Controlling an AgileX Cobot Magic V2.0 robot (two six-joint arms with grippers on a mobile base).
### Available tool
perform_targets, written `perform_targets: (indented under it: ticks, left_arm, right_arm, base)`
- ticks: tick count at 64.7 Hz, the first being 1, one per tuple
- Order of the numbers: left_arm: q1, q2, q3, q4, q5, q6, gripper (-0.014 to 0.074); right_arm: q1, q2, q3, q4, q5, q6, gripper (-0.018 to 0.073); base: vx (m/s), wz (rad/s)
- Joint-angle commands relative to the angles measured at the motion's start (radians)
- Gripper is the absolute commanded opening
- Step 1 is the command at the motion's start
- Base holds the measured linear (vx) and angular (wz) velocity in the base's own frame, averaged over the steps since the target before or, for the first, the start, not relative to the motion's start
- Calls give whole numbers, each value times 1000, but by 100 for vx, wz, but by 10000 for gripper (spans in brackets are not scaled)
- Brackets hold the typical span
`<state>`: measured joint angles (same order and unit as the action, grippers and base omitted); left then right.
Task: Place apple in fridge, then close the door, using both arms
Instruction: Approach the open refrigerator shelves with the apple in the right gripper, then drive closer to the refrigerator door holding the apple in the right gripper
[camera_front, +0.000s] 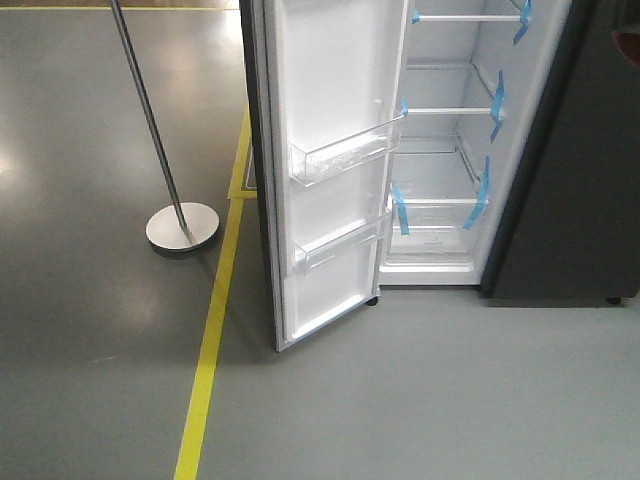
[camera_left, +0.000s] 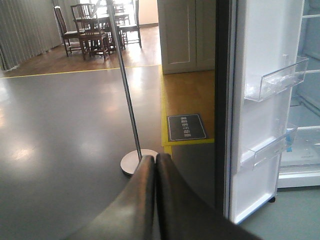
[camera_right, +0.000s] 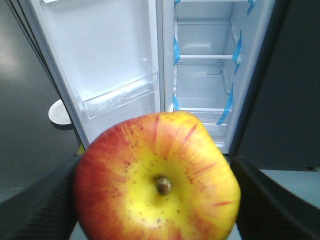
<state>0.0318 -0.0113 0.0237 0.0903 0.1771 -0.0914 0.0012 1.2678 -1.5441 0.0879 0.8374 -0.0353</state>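
The apple (camera_right: 157, 175) is nearest to the right wrist camera. It is red at the sides and yellow around the stem dimple, and the dimple faces the lens. The right gripper (camera_right: 156, 205) is clamped on it, with one of its dark fingers (camera_right: 40, 210) pressing on the left side and the other on the right side. The apple hangs in the air in front of the open fridge and is not yet inside it.

The left gripper (camera_left: 156, 162) holds nothing. Its two fingers lie together, and no gap shows at the tips. It is to the left of the door, on the side of the door's dark outer edge.

The door (camera_front: 330, 150) stands wide open and shows its white inner side. Two clear plastic bins (camera_front: 345, 155) are fixed on it, one above the other. Beyond the door, the fridge (camera_front: 440, 60) shows its white interior, with glass shelves (camera_front: 445, 110) and blue tape strips (camera_front: 400, 210) at the shelf ends.

Left of the door, a metal stand (camera_front: 182, 225) with a round base is on the grey floor (camera_front: 90, 350). A yellow line (camera_front: 210, 340) runs along the floor between the stand and the door. Farther away, in the left wrist view, a dark mat (camera_left: 186, 126) lies on the floor, and its writing is too small to read. Wooden chairs (camera_left: 92, 27) stand at the far end of the room.
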Motion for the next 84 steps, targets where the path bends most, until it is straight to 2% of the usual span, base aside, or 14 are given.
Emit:
perform_targets:
  ticks: [1,84]
  left_arm:
    - [-3,-15,-17,0,-76,-11,-6]
    - [-3,-15,-17,0,-76,-11,-6]
  right_arm:
    - [-1,-25,-30,1,-81,-4,185]
    - [-1,-25,-30,1,-81,-4,185]
  base:
    - [7,-1]
    - [9,-1]
